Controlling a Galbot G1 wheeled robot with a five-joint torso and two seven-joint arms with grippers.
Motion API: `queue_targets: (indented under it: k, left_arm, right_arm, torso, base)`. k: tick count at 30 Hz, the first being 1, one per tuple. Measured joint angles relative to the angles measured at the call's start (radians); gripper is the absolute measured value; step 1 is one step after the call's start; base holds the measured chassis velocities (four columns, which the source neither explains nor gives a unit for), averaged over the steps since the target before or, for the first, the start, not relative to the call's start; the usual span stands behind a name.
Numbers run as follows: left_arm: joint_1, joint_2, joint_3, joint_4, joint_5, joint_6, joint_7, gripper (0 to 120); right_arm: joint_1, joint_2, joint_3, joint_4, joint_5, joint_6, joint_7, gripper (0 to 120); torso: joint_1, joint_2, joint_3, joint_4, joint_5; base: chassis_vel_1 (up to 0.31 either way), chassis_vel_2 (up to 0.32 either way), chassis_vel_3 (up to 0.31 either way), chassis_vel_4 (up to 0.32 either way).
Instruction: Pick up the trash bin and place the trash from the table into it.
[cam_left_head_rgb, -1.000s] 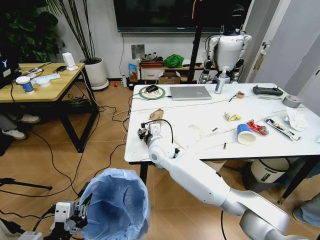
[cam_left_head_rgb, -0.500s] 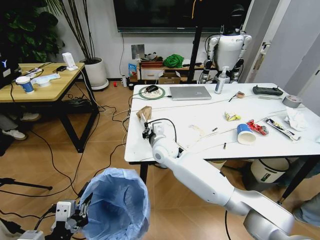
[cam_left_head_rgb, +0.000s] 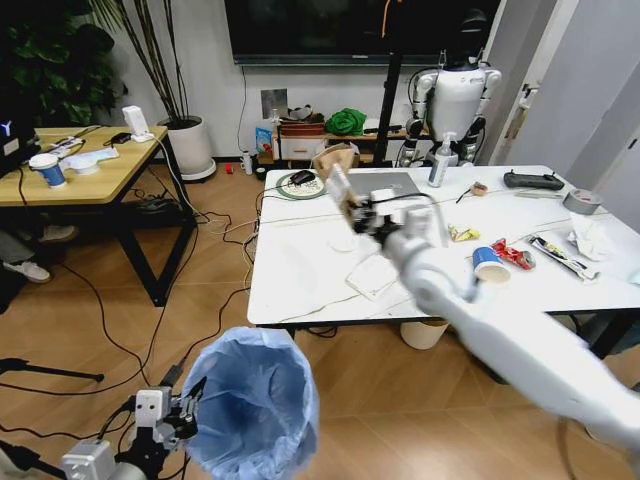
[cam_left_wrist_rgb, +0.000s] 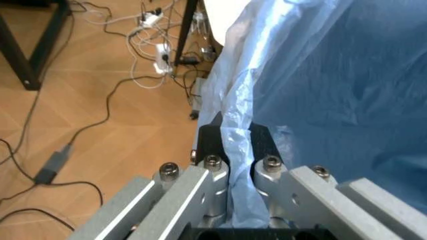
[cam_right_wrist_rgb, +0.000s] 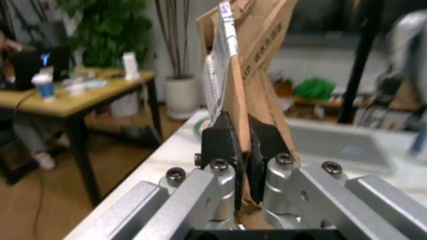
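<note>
Clamping brown cardboard packet (cam_right_wrist_rgb: 248, 75) in shut right gripper (cam_right_wrist_rgb: 241, 145) fingers above the surface (cam_left_head_rgb: 300, 270); left gripper (cam_left_wrist_rgb: 233, 145) fingers pinching trash bin (cam_left_head_rgb: 250, 400) liner rim.

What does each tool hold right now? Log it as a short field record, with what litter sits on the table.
left tool: shut on the trash bin liner rim, low beside the table
right tool: shut on the brown cardboard packet, lifted above the table
litter on table: white paper sheet, paper cup, red wrapper, tissues
</note>
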Motion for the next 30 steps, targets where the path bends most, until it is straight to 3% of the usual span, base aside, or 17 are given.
queue_targets:
  k: [2,5,7,14,22,30]
  left_arm:
    - [-0.006,0.008,0.013,0.003,0.000,0.000,-0.001,0]
    - [-0.032,0.068,0.050,0.016,-0.027,0.008,-0.017,0]
    - [-0.031,0.097,0.050,0.020,-0.034,0.010,-0.020,0]
    - [-0.030,0.123,0.029,0.021,-0.067,0.012,-0.020,0]
    - [-0.122,0.161,0.083,0.055,-0.126,0.030,-0.024,0]
    - [-0.196,0.188,0.117,0.079,-0.169,0.039,-0.029,0]
  right_arm:
    - [-0.043,-0.045,0.062,0.040,-0.001,0.006,-0.012,0]
    - [-0.213,-0.181,0.203,0.150,-0.025,0.062,-0.056,0]
    - [-0.284,-0.211,0.245,0.182,-0.048,0.081,-0.082,0]
    - [-0.351,-0.214,0.247,0.203,-0.151,0.130,-0.161,0]
    - [-0.451,-0.258,0.320,0.224,-0.229,0.161,-0.207,0]
    - [-0.742,-0.266,0.572,0.301,-0.270,0.163,-0.274,0]
  torso:
    - [0.000,0.000,0.000,-0.0005,-0.0006]
    - [0.000,0.000,0.000,-0.0007,-0.0010]
    - [0.000,0.000,0.000,-0.0019,-0.0005]
    - [0.000,0.000,0.000,0.0006,-0.0007]
    - [0.000,0.000,0.000,-0.0010,-0.0009]
    - [0.000,0.000,0.000,-0.0005,-0.0008]
  base:
    - [0.050,0.010,0.008,-0.005]
    - [0.000,0.000,0.000,0.000]
    - [0.000,0.000,0.000,0.000]
    - [0.000,0.000,0.000,0.000]
    - [0.000,0.000,0.000,0.000]
    - [0.000,0.000,0.000,0.000]
